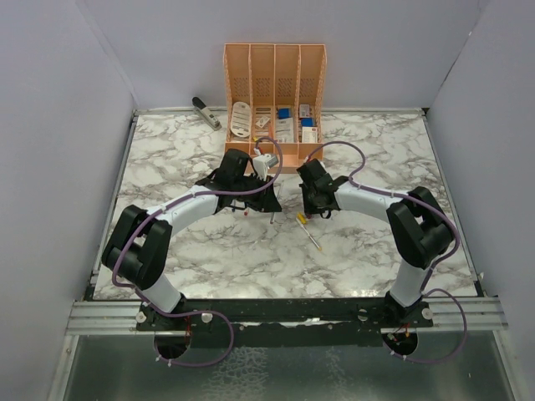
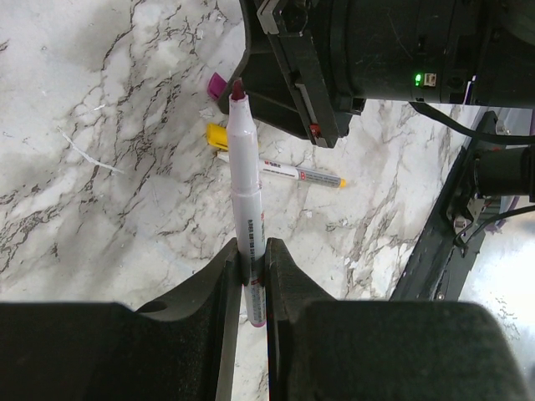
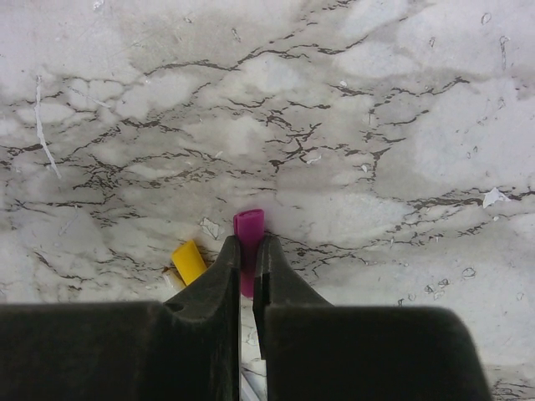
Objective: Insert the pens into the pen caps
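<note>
- Left gripper [image 2: 253, 269]: fingers clamped on pen [image 2: 246, 167] barrel, tip projecting free.
- Right gripper [image 3: 247, 266]: fingers pinched on purple cap [image 3: 249, 225], mid-table, beside yellow cap and uncapped pen [image 2: 284, 172].
- Cap mouth direction: cannot tell.
- Align mouth coaxial with tip.
- Push straight, no side load.

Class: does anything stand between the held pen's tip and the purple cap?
Nothing visible does. The pen points close beside the purple cap, held in the right fingers; the yellow cap lies aside.
</note>
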Robot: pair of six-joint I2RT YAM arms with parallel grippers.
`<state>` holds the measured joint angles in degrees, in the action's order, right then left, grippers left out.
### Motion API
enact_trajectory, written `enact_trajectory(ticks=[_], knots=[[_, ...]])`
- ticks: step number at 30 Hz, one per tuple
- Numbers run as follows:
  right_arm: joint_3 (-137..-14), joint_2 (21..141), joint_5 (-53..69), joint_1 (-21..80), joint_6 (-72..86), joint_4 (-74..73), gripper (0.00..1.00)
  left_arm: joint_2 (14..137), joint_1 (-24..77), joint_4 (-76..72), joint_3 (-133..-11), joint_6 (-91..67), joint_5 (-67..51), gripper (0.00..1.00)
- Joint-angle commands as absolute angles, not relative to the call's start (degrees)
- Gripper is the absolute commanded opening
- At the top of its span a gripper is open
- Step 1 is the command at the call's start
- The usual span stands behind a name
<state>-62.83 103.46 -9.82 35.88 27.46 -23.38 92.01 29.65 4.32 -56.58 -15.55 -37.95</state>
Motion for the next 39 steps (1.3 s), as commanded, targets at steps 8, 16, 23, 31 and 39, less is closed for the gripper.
enact_trajectory(ticks=[8, 16, 23, 31, 39], knots=[[-69.0, 102.8, -16.0, 35.3, 27.2, -27.2, 0.01, 92.7, 29.6, 1.8, -58.6, -16.1, -39.9, 0.0], [-66.5, 88.8, -15.4, 32.2, 26.3, -14.9, 0.01, 90.9, 30.7, -2.4, -57.4, -16.9, -42.8, 0.0], [-50.5, 71.3, -9.7, 32.1, 25.0, 9.6, 0.01, 89.8, 32.5, -13.8, -54.6, -23.5, -46.6, 0.0], [-42.0, 62.2, -3.6, 32.2, 25.5, 23.7, 0.01, 91.3, 35.5, -18.0, -57.6, -28.9, -48.6, 0.0], [-40.4, 61.3, -1.1, 32.2, 27.9, 27.2, 0.01, 92.0, 37.1, -18.1, -59.6, -29.4, -47.9, 0.0]])
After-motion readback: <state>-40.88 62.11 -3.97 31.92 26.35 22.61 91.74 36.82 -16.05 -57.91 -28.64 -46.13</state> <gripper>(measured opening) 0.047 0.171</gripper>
